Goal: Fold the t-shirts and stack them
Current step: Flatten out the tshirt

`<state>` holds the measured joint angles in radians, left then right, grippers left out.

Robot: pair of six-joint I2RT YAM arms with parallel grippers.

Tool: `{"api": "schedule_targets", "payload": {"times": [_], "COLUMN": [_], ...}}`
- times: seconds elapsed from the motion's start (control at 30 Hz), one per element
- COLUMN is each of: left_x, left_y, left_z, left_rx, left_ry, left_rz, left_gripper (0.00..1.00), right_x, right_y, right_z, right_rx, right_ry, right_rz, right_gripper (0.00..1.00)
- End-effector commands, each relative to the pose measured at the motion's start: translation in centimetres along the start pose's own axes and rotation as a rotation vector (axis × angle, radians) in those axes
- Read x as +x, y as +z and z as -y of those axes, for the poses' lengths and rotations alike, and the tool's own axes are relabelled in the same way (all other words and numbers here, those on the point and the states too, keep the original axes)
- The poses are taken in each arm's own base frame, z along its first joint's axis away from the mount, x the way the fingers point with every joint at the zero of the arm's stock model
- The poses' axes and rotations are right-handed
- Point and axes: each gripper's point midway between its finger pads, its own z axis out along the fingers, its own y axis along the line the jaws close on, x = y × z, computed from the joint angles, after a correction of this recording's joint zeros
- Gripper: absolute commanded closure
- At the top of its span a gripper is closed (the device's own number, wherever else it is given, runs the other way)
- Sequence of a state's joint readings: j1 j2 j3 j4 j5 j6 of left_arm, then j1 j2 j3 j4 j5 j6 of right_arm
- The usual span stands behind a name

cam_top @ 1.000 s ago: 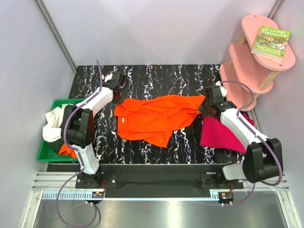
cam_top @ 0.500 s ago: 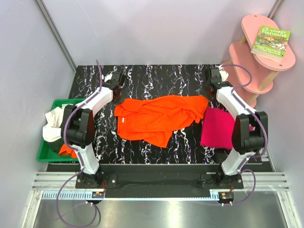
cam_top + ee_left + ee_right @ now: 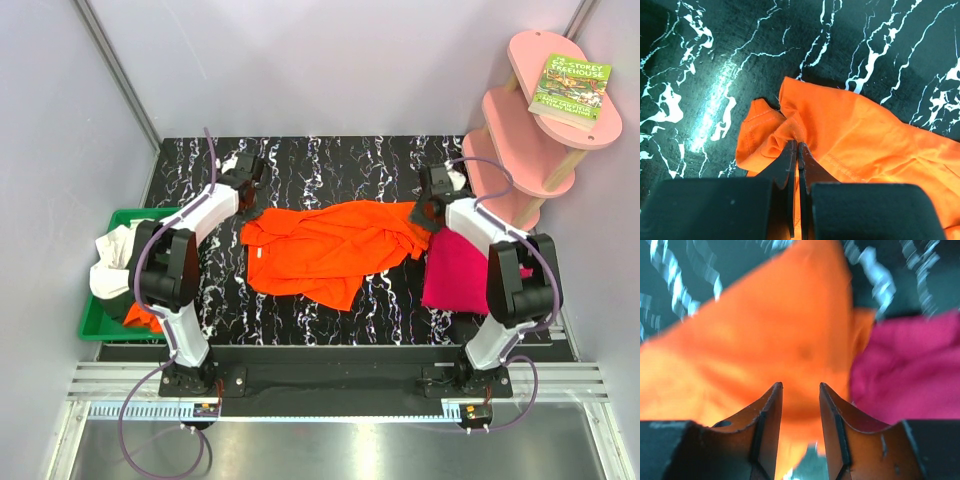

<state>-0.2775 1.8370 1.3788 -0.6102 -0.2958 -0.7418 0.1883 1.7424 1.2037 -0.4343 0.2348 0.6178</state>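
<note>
A bright orange t-shirt [image 3: 335, 250] lies spread and rumpled across the middle of the black marbled table [image 3: 330, 165]. My left gripper [image 3: 251, 207] is at its back left corner, shut on a pinched fold of the orange cloth [image 3: 855, 125]; the fingertips [image 3: 797, 144] meet with cloth between them. My right gripper [image 3: 425, 215] hovers open over the shirt's right edge, with orange cloth [image 3: 765, 325] below its fingers [image 3: 800, 385] and nothing between them. A folded magenta-pink t-shirt [image 3: 455, 270] lies at the right, also seen in the right wrist view [image 3: 910, 370].
A green bin [image 3: 95, 325] stands off the table's left edge, holding a white shirt [image 3: 110, 260] and an orange one [image 3: 140, 318]. A pink tiered shelf [image 3: 520, 135] with a book [image 3: 570, 90] stands at the back right.
My right gripper let go of the orange shirt's right edge, swung toward the back, then came back over that edge, open. The left gripper has kept its grip and place.
</note>
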Motion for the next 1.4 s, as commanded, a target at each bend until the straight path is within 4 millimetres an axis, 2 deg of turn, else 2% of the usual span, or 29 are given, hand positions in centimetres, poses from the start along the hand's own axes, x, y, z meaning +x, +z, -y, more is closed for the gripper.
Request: {"api": "schedule_targets", "payload": {"times": [0.0, 0.07, 0.3, 0.6, 0.73, 0.97, 1.37], "left_x": [0.4, 0.6, 1.0, 1.8, 2.2, 3.2, 3.7], "left_y": [0.0, -0.1, -0.6, -1.3, -1.5, -2.0, -3.1], "left_z": [1.4, 1.8, 2.2, 2.1, 2.3, 3.0, 2.1], "left_rx": [0.042, 0.047, 0.058, 0.059, 0.063, 0.074, 0.068], "left_ry": [0.013, 0.022, 0.04, 0.046, 0.048, 0.067, 0.077], "left_rz": [-0.01, -0.01, -0.004, -0.005, -0.003, -0.005, 0.008], "left_gripper": [1.0, 1.0, 1.0, 1.0, 1.0, 1.0, 1.0], "right_x": [0.1, 0.9, 1.1, 1.6, 2.6, 5.1, 4.1], "right_y": [-3.0, -2.8, -3.2, -5.5, -6.2, -4.8, -2.5], "right_z": [-2.3, -1.5, 0.0, 1.4, 2.6, 4.0, 2.3], "right_rx": [-0.096, -0.075, -0.026, -0.022, -0.01, 0.036, 0.035], "right_ry": [-0.038, -0.039, -0.039, -0.039, -0.037, -0.034, -0.03], "right_rz": [0.073, 0.061, 0.077, 0.102, 0.093, 0.032, 0.04], "right_gripper": [0.56, 0.56, 0.56, 0.55, 0.54, 0.52, 0.52]}}
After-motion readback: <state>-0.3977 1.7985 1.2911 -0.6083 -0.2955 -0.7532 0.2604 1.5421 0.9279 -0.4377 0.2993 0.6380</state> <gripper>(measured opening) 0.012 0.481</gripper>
